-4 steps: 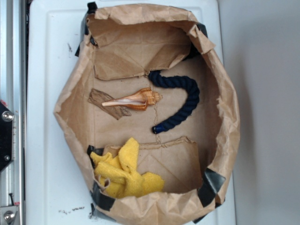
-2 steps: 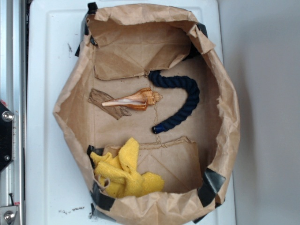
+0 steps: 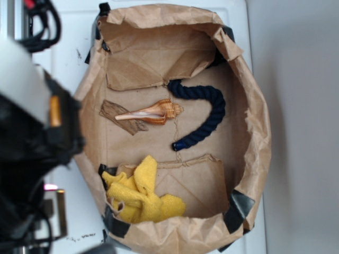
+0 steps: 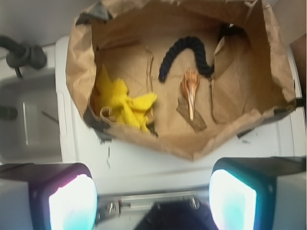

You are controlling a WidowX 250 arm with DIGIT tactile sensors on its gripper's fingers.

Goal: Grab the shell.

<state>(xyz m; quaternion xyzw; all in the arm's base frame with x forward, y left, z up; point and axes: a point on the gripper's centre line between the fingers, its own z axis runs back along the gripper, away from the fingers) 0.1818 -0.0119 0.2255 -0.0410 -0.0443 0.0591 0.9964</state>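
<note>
Now the arm fills the frame's left where none showed; its tool (image 4: 153,196), pads spread wide and empty, hangs outside the paper bag (image 3: 254,106), shell (image 3: 151,114) mid-floor across bark (image 3: 119,116)

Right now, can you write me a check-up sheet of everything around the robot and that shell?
Surface: white tray-like table with a few dark scuff marks, carrying a brown paper bag rolled open, black tape at its corners.
Job's things: shell lies on the bag floor, its pointed tail over a flat brown bark-like piece; nothing grips it.
Clutter: dark blue rope curved beside the shell's knobbly end; crumpled yellow cloth at the bag's edge.
Grippers: gripper open, outside the bag, holding nothing.
Cables: black cables by the blurred arm.
Surroundings: grey wall or floor beside the table; metal rail at the table's edge in the wrist view.
</note>
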